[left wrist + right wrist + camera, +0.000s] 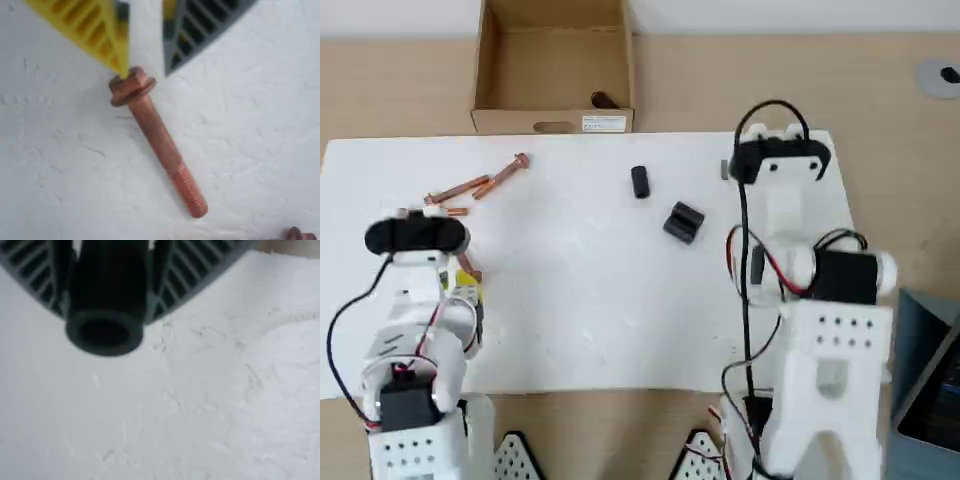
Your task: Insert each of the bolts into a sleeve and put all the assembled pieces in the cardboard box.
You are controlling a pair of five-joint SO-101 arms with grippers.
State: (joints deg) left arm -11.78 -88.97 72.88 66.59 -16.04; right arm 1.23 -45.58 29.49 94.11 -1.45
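A copper bolt [160,135] lies flat on the white mat [260,125]. My left gripper [145,74] hangs open just over its flanged head, the yellow fingertip [107,40] touching the head's edge. In the high view that gripper [468,283] is at the mat's left side. My right gripper [107,300] is shut on a black sleeve [105,332], its open bore held a little above the mat. Several more bolts [470,188] lie at the mat's far left, and three loose sleeves [640,182] [683,221] lie mid-mat. The cardboard box [490,70] holds one dark piece [605,100].
Another bolt head [295,233] shows at the edge of the left wrist view. The box stands just beyond the mat's far edge. A grey case [930,370] sits off the mat beside the right arm [820,300]. Bare mat [580,310] lies between the two arms.
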